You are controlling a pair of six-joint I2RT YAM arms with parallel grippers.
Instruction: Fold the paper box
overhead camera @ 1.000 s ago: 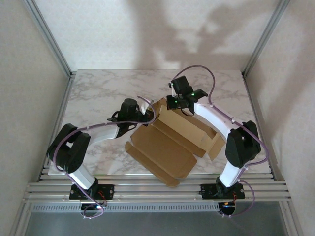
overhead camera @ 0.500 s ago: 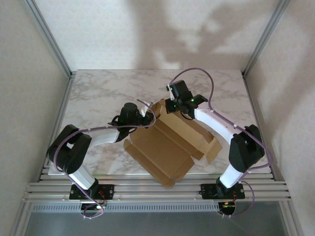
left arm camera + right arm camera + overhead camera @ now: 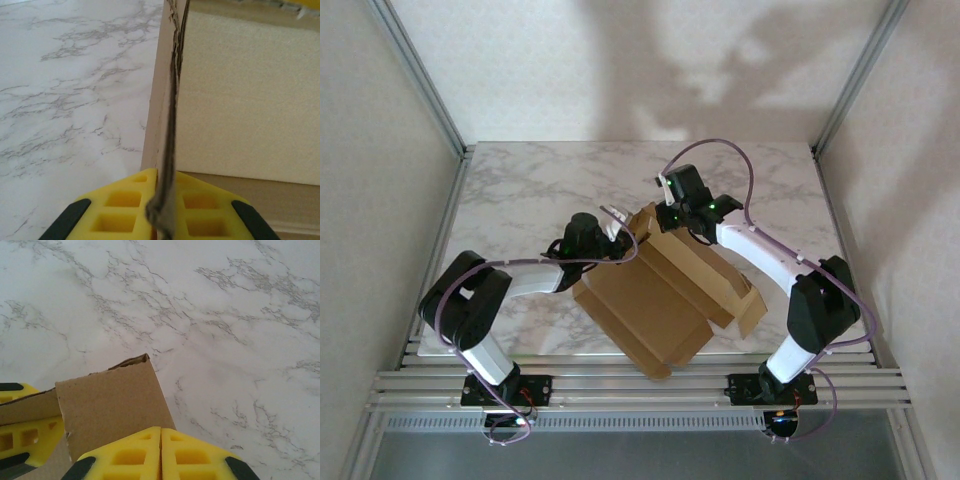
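Note:
The paper box (image 3: 655, 300) is a brown cardboard sheet, partly folded, lying across the middle of the marble table. My left gripper (image 3: 620, 240) is at its far left corner. In the left wrist view that gripper (image 3: 159, 175) is shut on a raised cardboard wall (image 3: 172, 100) seen edge-on, with the box's pale inner panel (image 3: 240, 90) to its right. My right gripper (image 3: 665, 222) is at the box's far corner, its jaws (image 3: 161, 432) pressed together with nothing between them. A cardboard flap (image 3: 110, 400) lies against its left finger.
The bare marble table (image 3: 520, 190) stretches to the left and behind the box. The aluminium frame rails (image 3: 640, 385) run along the near edge, and posts stand at the back corners. The left gripper's yellow fingers (image 3: 20, 435) show beside the flap.
The raised far panel has swung further over the base, and the box's right end has drawn in to the left. Both grippers shifted slightly with it.

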